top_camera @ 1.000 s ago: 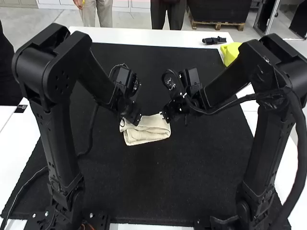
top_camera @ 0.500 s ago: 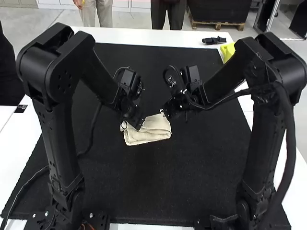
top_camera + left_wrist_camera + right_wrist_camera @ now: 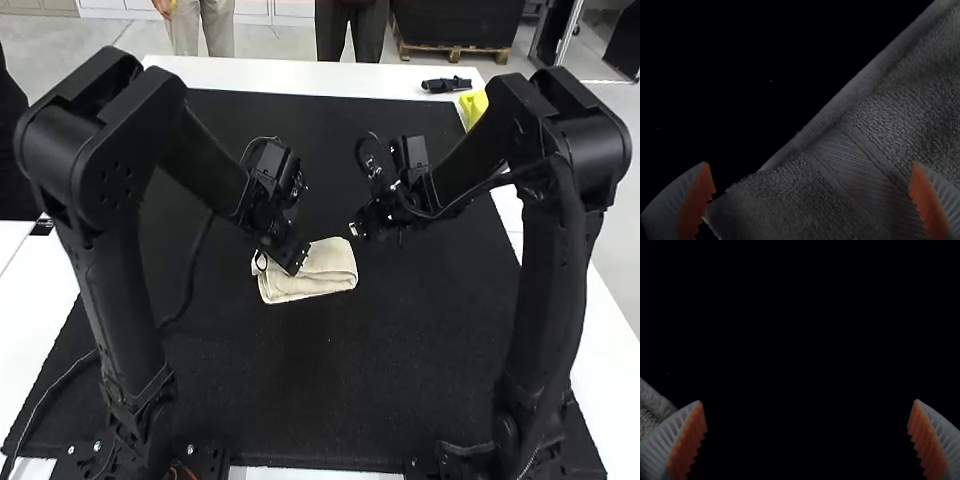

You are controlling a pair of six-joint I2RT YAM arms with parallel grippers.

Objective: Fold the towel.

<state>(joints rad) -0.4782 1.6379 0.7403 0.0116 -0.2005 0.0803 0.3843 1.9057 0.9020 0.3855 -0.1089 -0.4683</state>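
Eases clear of the folded towel with the right gripper, drawing off from beside the far right corner, where close contact shows a second ago, to just apart now. Shifts slightly at the same time with the left gripper, edging inward and nearer in the high view, to sit low over the far left part of the bundle. Set wide at both sides: with nothing between the right pads, and with terry cloth, crossed by a flat woven band, lying unclamped beneath the left fingers. Lies in practically the same spot throughout, compact and layered, near the middle of the black mat on the white worktop. Appears mostly folded, judging by the small, stacked shape, and suggests a release on the right rather than fresh lifting. Calls next, probably, for easing the left gripper off too, or for one light squaring of the left end. Risks pulling the upper layer askew if caught on a fingertip while leaving. Runs side to side along the long axis, across the mat rather than toward its far end, with one long edge turned to the near side. Slants gently, reaching a touch farther away at the right end than at the left, and stays about equally wide from front to back.
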